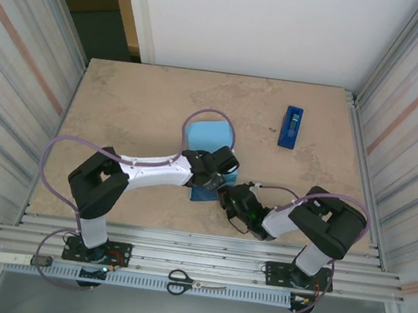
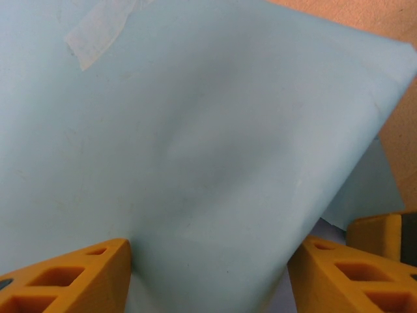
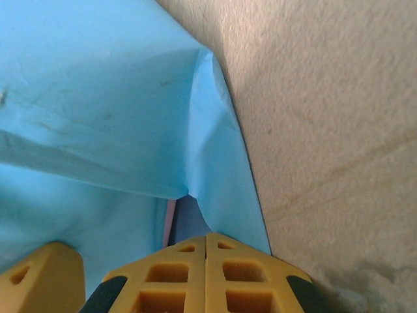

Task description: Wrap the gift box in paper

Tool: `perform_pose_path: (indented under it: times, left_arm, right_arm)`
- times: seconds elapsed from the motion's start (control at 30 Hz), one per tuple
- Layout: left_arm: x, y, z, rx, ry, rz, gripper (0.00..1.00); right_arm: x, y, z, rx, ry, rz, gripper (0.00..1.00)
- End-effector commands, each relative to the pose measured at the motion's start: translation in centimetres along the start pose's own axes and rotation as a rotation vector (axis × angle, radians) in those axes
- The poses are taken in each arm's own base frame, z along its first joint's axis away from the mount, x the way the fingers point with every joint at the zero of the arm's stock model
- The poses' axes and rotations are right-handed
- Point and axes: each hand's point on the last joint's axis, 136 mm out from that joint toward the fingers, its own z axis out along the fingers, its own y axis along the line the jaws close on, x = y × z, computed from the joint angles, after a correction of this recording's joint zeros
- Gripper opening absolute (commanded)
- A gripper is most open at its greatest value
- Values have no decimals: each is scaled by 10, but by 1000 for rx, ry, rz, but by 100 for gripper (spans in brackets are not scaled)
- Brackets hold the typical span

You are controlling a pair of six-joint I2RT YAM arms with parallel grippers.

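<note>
The paper (image 1: 208,135) lies light-blue side out, folded over the gift box at the table's middle. Only a thin pink sliver of the gift box (image 3: 168,220) shows, beside a dark navy inner face at a corner fold. My left gripper (image 1: 218,175) reaches over the parcel's near side. In its wrist view the left gripper (image 2: 208,277) is partly shut, its yellow fingers (image 2: 65,277) standing on either side of a tapering flap of paper (image 2: 195,130). My right gripper (image 1: 227,196) is shut, and its joined tips (image 3: 206,242) rest at the paper's (image 3: 98,98) corner fold with nothing seen between them.
A strip of clear tape (image 2: 98,32) sticks on the paper's upper left. A royal-blue tape dispenser (image 1: 291,127) stands at the back right. Scissors (image 1: 195,283) lie on the near rail between the arm bases. Corrugated walls close in both sides.
</note>
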Motion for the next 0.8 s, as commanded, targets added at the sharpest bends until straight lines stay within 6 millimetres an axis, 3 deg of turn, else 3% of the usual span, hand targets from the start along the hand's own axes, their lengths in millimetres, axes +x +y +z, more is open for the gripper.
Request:
perform_pose_path:
  times: [0.0,0.23,0.37,0.5,0.63,0.77]
  left_arm:
    - [71,-31,23,119,232,28,62]
    - [72,-33,24,124,235,25,62]
    - [73,-33,24,124,240,33,62]
    - [72,-33,24,123,241,29,62]
    - [72,-33,24,123,241,29,62]
    - [71,-35,24,133,243,32,62]
  right_arm:
    - [9,-37,-10,132,38,-22,0]
    - [-36,-27,-35,190,-78,-112,0]
    - [-55,-6,-33,150,-32,-142,0]
    - [-56,10,-28,115,3,-166,0]
    - [-42,24,-16,50,75,-190,0]
    - [-37,26,-4,46,99,-179,0]
